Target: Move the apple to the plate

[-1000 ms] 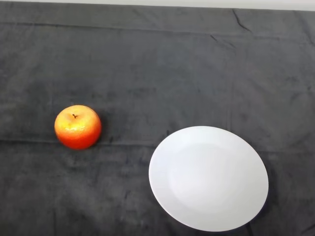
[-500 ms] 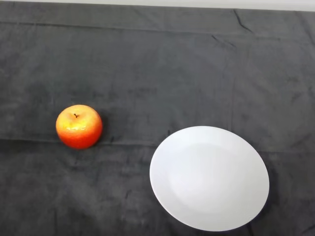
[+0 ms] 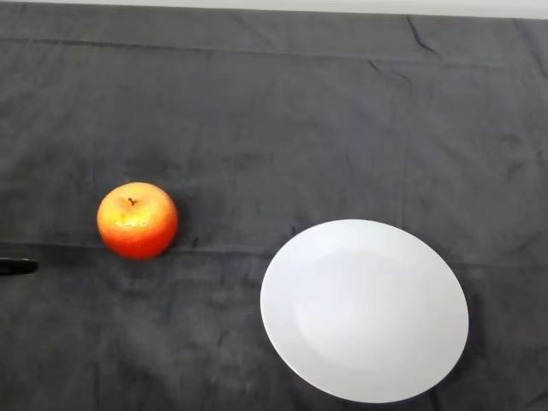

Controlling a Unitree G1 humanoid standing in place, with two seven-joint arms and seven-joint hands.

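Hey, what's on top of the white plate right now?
Nothing. The plate is bare, and the apple sits apart on the dark cloth to its left. The cloth under the plate is hidden.

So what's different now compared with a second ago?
A black tip of the left hand has come into view at the left edge, level with the lower part of the apple and apart from it. Nothing has been taken hold of. The apple and the white plate lie where they were on the dark cloth.
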